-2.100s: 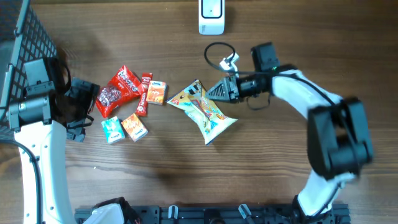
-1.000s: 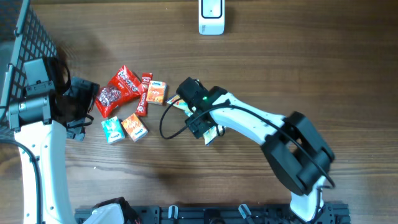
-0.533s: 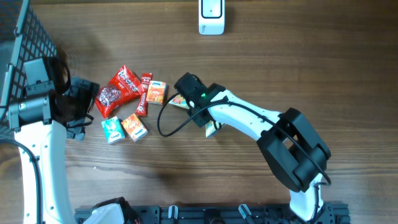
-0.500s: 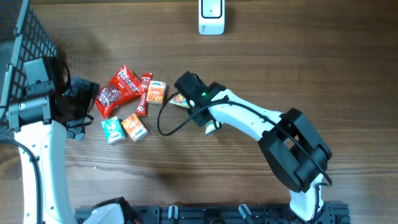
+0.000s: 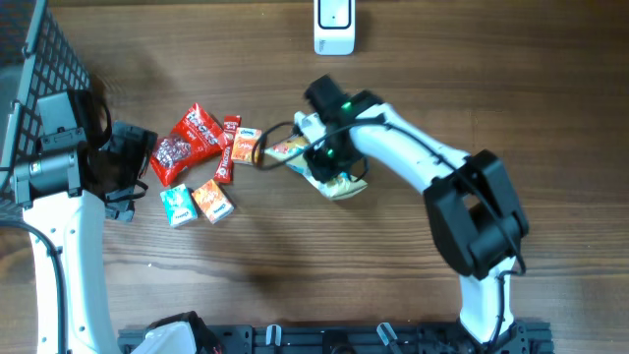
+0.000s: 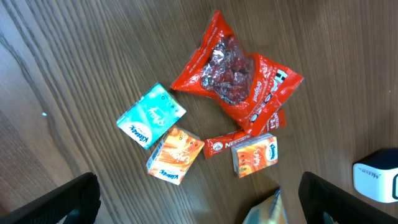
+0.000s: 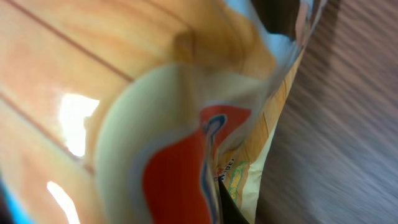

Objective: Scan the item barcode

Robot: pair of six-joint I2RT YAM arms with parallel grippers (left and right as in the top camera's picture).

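Note:
A yellow snack bag (image 5: 340,183) with colourful print hangs crumpled under my right gripper (image 5: 324,157), which is shut on it near the table's middle. The bag (image 7: 155,118) fills the right wrist view, blurred, with a dark fingertip (image 7: 231,208) showing against it at the bottom. The white barcode scanner (image 5: 334,26) stands at the back edge, beyond the bag; it also shows at the right edge of the left wrist view as a scanner (image 6: 377,180). My left gripper (image 5: 126,173) stays open at the far left, and its gripper (image 6: 199,208) holds nothing.
Left of the bag lie a red candy bag (image 5: 189,143), a red bar (image 5: 228,149), an orange tissue pack (image 5: 246,146), a teal pack (image 5: 178,206) and another orange pack (image 5: 212,200). A black wire basket (image 5: 39,59) stands at the far left.
My right gripper has shut on the snack bag. The left arm has not moved.

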